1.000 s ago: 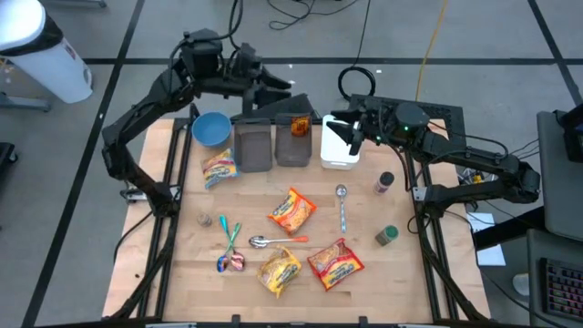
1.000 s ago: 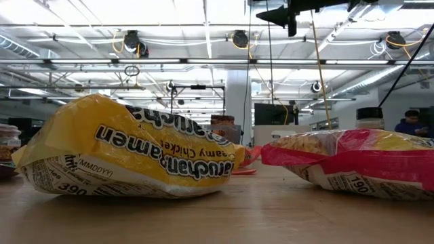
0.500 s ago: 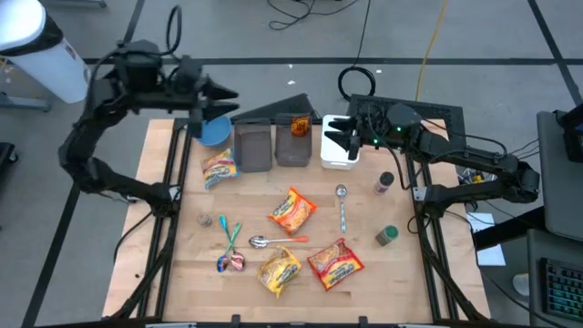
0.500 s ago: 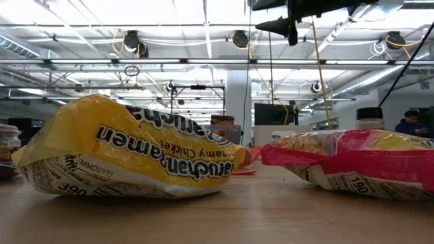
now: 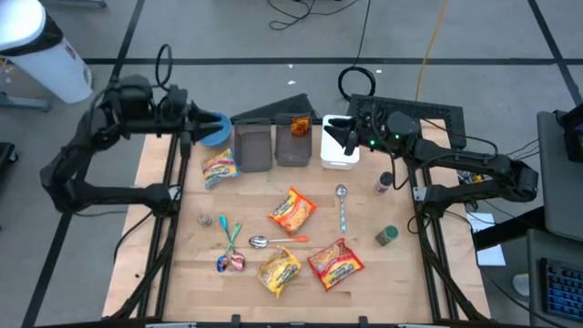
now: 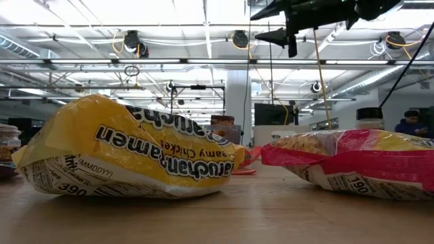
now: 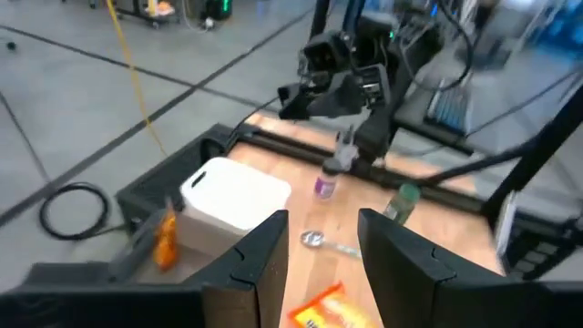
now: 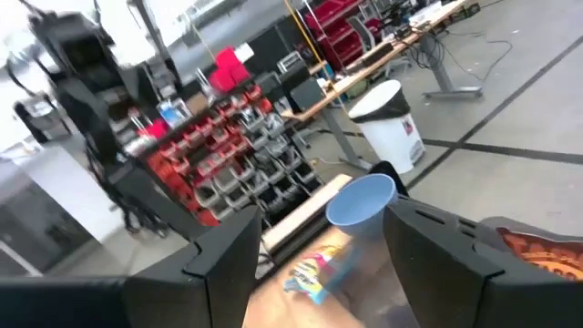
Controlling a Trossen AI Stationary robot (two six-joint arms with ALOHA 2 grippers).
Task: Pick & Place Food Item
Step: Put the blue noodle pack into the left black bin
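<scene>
Looking down on the light wooden table [image 5: 392, 282] and finding the left gripper [image 5: 194, 128] hanging over the 10 o'clock edge, just at 9 o'clock of the round blue bowl [image 5: 215, 129]

Noting its two dark fingers [image 7: 248, 273] standing spread, with nothing pinched between them

Finding the right gripper [image 5: 344, 137] hovering at about 1 o'clock on the table, above the white lidded plastic box [image 5: 339, 157], its fingers [image 8: 223, 264] likewise parted and carrying nothing

Locating the food items, all lying flat on the wood and touched by neither gripper:
- spotting the orange crinkled ramen packet [image 5: 291, 211] near the middle of the table
- spotting the yellow ramen packet [image 5: 280, 271] at roughly 6 o'clock, filling the near ground in the low view [image 6: 129, 152]
- spotting the red ramen packet [image 5: 335, 262] just at 3 o'clock of the yellow one, close beside it
- spotting a smaller multicoloured snack packet [image 5: 219, 169] at 6 o'clock of the blue bowl

Seeing two grey rectangular bins [image 5: 254, 148] side by side at 12 o'clock, between the bowl and the white box, with something orange sitting in the one nearer the box

Seeing a metal spoon [image 5: 342, 208] at 3 o'clock of the orange packet and two small jars [image 5: 383, 183] well apart along the 3 o'clock edge
</scene>
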